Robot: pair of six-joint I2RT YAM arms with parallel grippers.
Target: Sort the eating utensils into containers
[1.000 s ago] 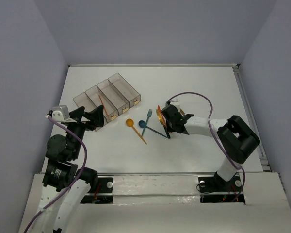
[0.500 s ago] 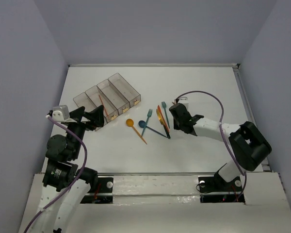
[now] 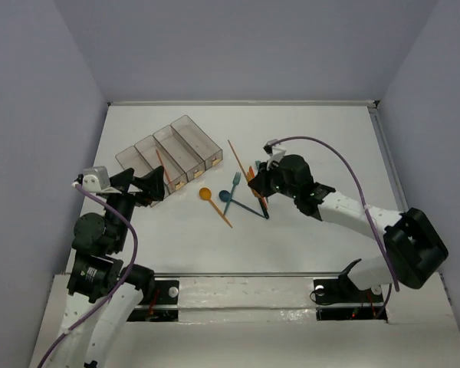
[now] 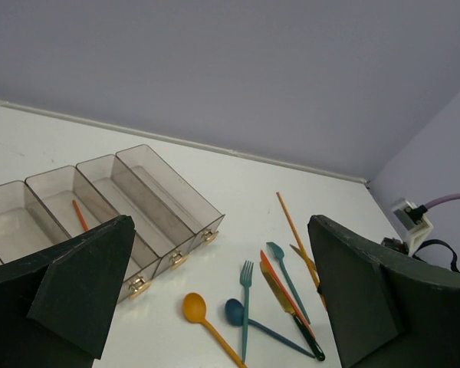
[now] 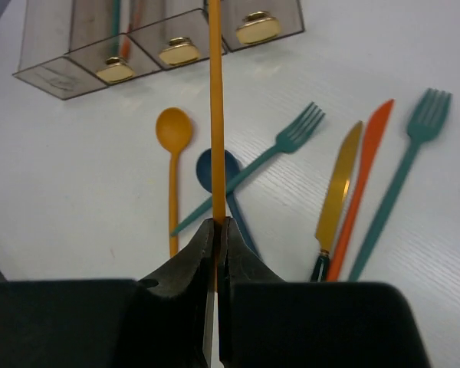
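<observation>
Risk: the right gripper (image 5: 216,228) is clamped on just the near end of a long orange stick (image 5: 215,107), raised over the blue spoon (image 5: 230,165) and aimed at the containers (image 3: 171,146); with so little bite it could swivel or slip; its far tip might clip a container wall; the left gripper (image 3: 142,186) hangs spread wide beside the containers.

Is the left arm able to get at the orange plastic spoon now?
Probably yes: the left gripper is open and empty, and the orange plastic spoon lies uncovered ahead, between its jaws in the wrist view.
</observation>
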